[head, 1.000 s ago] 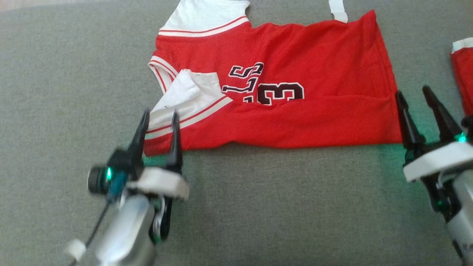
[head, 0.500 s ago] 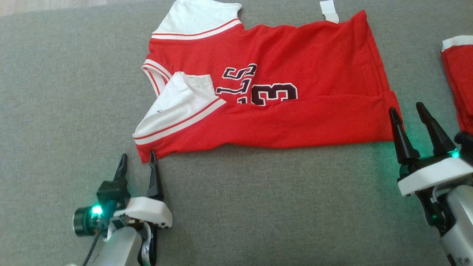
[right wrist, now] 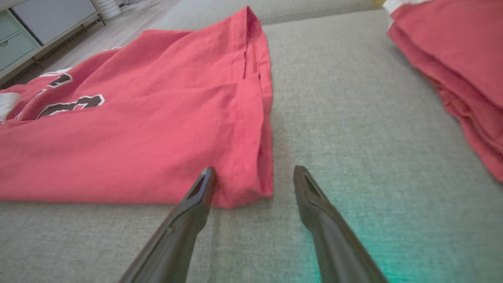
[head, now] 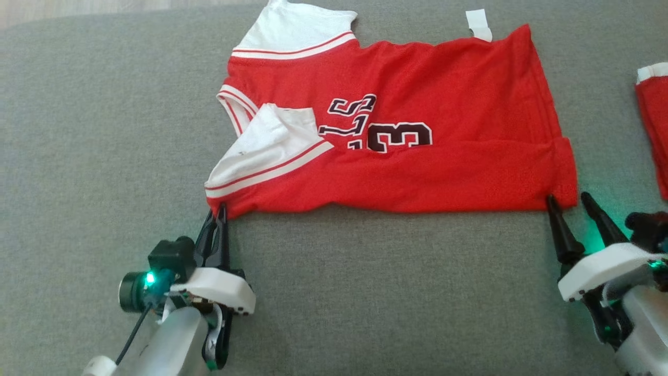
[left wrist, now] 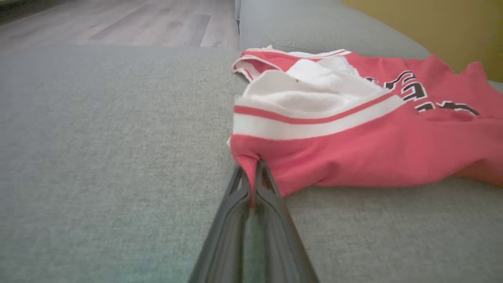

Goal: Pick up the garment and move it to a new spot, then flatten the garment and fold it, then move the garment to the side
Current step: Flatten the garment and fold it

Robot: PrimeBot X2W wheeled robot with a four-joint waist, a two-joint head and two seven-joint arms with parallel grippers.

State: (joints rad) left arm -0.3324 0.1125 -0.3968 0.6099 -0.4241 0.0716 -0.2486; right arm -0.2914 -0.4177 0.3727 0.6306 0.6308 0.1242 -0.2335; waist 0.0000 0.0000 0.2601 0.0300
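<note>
1. Left gripper (head: 219, 210): I saw the fingers pressed together, pinching the corner of the red jersey (head: 417, 177) right at their tips. The left wrist view showed a sliver of red cloth caught between the two tips.
2. The rest of the jersey lay flat on the grey cushion (head: 365, 292), spreading ahead and to the right of that gripper.
3. White sleeve (head: 263, 138): folded over onto the red body, just ahead of the left fingertips. Its red-and-white striped band was the closest part to them.
4. Number print (head: 399, 137): further ahead and right of the left gripper, partly tucked under a fold of the cloth.
5. Right gripper (head: 568, 198): fingers were spread and gripping nothing. The jersey's hem corner sat at the tips. In the right wrist view the left finger overlapped the cloth edge and the right finger was over bare cushion.
6. From the right gripper, the jersey ran ahead and off to the left.
7. White tag (head: 479, 23): stuck out at the jersey's far edge, well ahead of the right gripper.
8. Second red garment (head: 655, 136): lay ahead and to the right of the right gripper, apart from the jersey with a strip of cushion between them.
9. Both grippers sat low, close to the cushion at the jersey's near edge.
</note>
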